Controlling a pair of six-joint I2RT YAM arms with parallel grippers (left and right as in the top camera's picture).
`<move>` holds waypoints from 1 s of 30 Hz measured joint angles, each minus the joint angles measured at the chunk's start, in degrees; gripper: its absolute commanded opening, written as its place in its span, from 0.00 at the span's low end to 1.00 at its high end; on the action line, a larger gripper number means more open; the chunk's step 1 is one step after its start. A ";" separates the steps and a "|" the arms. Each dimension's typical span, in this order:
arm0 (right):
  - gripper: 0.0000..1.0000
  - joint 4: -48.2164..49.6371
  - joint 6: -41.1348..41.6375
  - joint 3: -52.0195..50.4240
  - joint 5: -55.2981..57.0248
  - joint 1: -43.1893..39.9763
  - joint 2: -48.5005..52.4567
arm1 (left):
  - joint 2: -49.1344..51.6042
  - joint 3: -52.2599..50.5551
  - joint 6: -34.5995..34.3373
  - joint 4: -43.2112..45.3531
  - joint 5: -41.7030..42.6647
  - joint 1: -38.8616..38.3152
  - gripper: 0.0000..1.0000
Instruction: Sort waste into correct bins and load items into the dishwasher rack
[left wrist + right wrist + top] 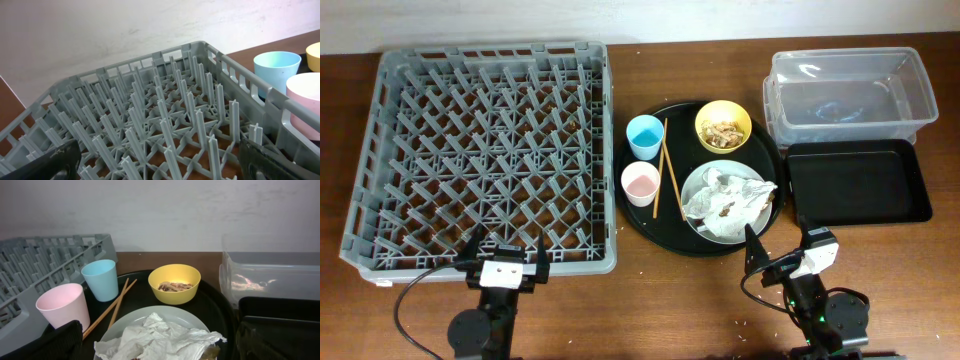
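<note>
We saw that nothing was sorted yet. The big grey dishwasher rack (490, 50) sat on the left of the overhead view with nothing in it, so it was ready for dishes. In the middle was the round black tray (650, 225), and all the dirty things sat on it together. The blue cup (645, 135) and the pink cup (640, 183) were at its left, and the chopsticks (669, 170) lay just beside them. The yellow bowl (700, 125) was at the top with the food scraps (724, 131) inside. The plate (698, 185) was at the bottom with the crumpled napkin (732, 200) on it. We think the napkin had to come off first, because it covered the plate. The clear tub (840, 60) sat at the upper right and the flat black tray (855, 185) just below it, near the dishes, so the waste had a short trip. Our left end effector (505, 258) hovered at the bottom edge of the rack, fingers wide apart, holding nothing. Our right end effector (782, 245) hovered over the bench (700, 300) just below the plate, fingers apart too. We think it was best placed to reach the napkin.
</note>
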 measured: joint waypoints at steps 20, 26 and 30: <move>0.98 0.00 0.02 0.00 0.00 0.00 0.00 | 0.00 0.00 0.02 0.00 0.02 0.00 0.99; 0.99 0.00 -0.02 0.00 0.00 0.00 0.00 | 0.00 0.00 0.02 0.00 0.02 0.00 0.99; 0.98 2.14 -0.02 -0.11 -0.63 0.00 0.00 | 0.00 0.00 0.02 0.00 0.02 0.00 0.99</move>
